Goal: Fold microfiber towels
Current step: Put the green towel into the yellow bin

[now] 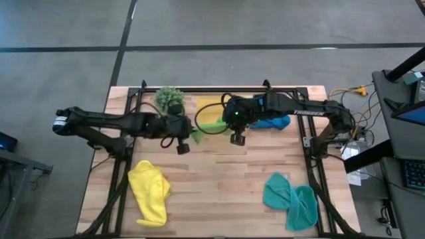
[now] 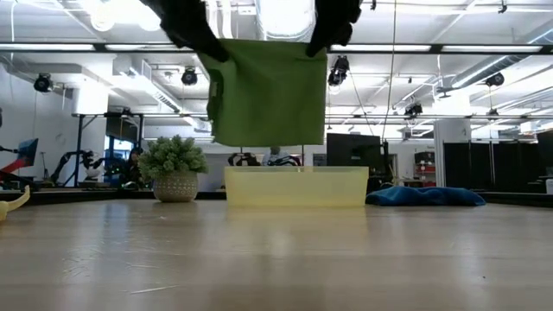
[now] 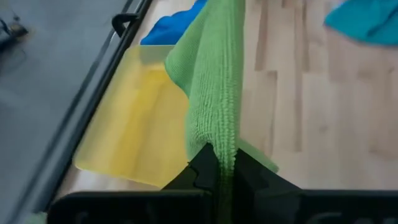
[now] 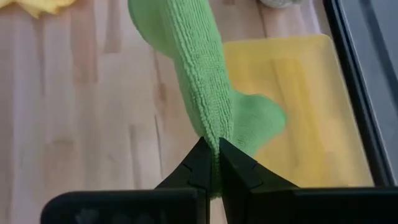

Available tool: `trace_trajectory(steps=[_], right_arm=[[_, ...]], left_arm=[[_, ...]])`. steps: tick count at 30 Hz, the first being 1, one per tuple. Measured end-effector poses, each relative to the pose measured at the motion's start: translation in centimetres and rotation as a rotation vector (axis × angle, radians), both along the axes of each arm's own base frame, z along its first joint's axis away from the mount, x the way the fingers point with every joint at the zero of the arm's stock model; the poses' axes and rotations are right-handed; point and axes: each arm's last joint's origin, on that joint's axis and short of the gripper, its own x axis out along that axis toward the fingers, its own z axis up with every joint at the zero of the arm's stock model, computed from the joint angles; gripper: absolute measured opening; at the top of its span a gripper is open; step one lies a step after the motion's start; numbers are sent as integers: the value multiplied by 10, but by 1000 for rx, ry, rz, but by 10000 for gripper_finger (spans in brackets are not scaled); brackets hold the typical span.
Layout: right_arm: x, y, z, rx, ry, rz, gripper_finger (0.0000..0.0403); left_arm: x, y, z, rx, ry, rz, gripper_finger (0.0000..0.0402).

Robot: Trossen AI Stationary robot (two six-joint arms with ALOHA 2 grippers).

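Low view: a lime green towel (image 2: 268, 91) hangs spread in the air above the yellow tray (image 2: 296, 186), each top corner pinched by clenched fingers, left gripper (image 3: 224, 167) and right gripper (image 4: 211, 158), likely stretched flat for folding on the worktop (image 2: 276, 259).

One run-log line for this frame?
left end effector: shut on green towel | right end effector: shut on green towel | towel: hanging above table

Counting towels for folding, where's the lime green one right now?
The lime green towel hangs in the air, pinched between both hands, above the yellow tray at the table's far edge.
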Motion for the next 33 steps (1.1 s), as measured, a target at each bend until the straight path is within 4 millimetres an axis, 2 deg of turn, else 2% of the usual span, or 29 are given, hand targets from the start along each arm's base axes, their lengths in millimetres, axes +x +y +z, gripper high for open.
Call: trace_trajectory(steps=[5, 12, 21, 29, 33], right_arm=[[-6, -17, -1, -27, 20, -13, 13], [-11, -47, -6, -72, 50, -52, 13], [-21, -106, -22, -139, 16, -118, 13], [-31, -164, -25, -284, -64, -166, 13], [-30, -179, -41, -293, -29, -153, 13]], left_arm=[[17, 15, 1, 124, 117, -52, 0], [33, 53, -3, 225, 217, -36, 0], [38, 118, -8, 292, 193, 41, 0], [44, 170, -3, 491, 138, 99, 0], [47, 187, -23, 464, 190, 118, 0]])
